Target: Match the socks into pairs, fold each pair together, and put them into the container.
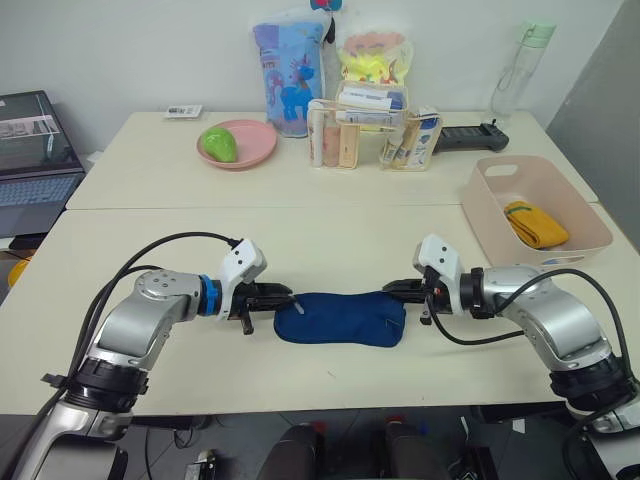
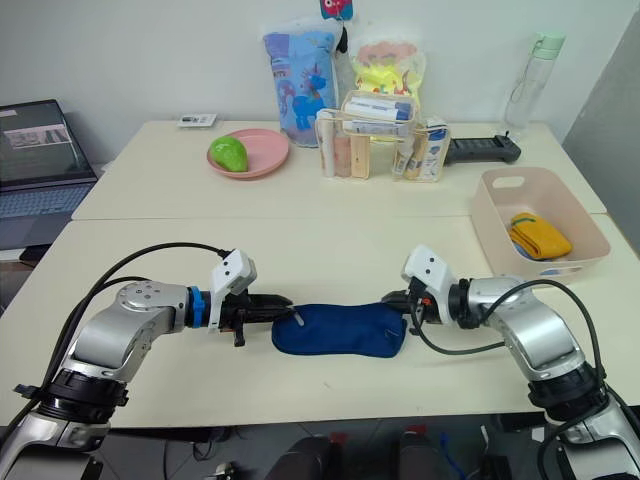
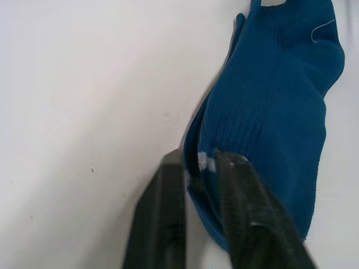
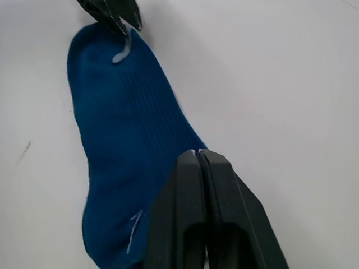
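Navy socks (image 1: 340, 318) lie flat on the table (image 1: 150, 225), long axis running left to right, fingers of left gripper (image 1: 283, 297) still slightly open at the left end and those of right gripper (image 1: 392, 289) closed at the right end.

I'm seeing a cream table (image 1: 350, 225) with navy socks (image 1: 340, 318) up front, pink container (image 1: 535, 210) right, pink plate (image 1: 238, 145), clear organiser (image 1: 360, 130), laptop (image 1: 35, 160) left.
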